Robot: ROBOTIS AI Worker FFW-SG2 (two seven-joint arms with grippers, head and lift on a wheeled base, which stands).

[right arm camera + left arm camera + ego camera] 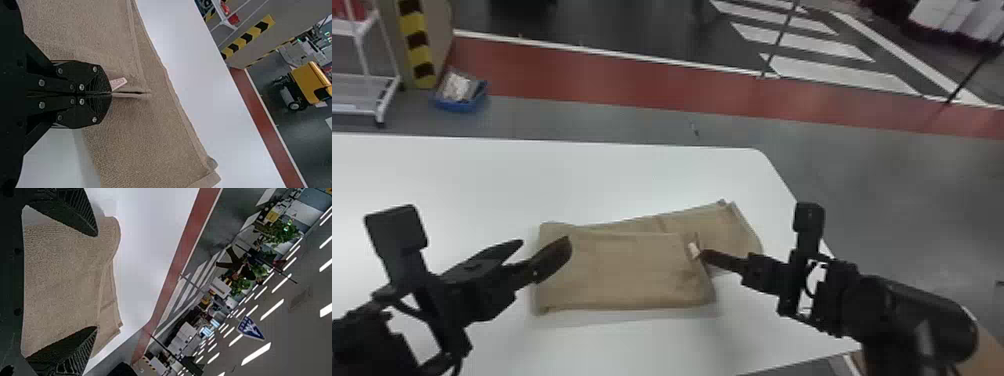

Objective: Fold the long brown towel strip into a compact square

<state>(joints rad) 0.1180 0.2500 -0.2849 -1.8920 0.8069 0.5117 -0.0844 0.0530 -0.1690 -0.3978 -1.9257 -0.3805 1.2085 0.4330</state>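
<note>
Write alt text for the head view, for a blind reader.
A long brown towel strip lies folded over itself on a white table. The robot's black right end effector pinches the upper layer's edge beside a small white tag; its black left end effector is open at the towel's left end.

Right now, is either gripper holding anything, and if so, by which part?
The right gripper pinches the brown towel by the edge of its upper layer, beside the small white tag. The left gripper is open and holds nothing.
</note>
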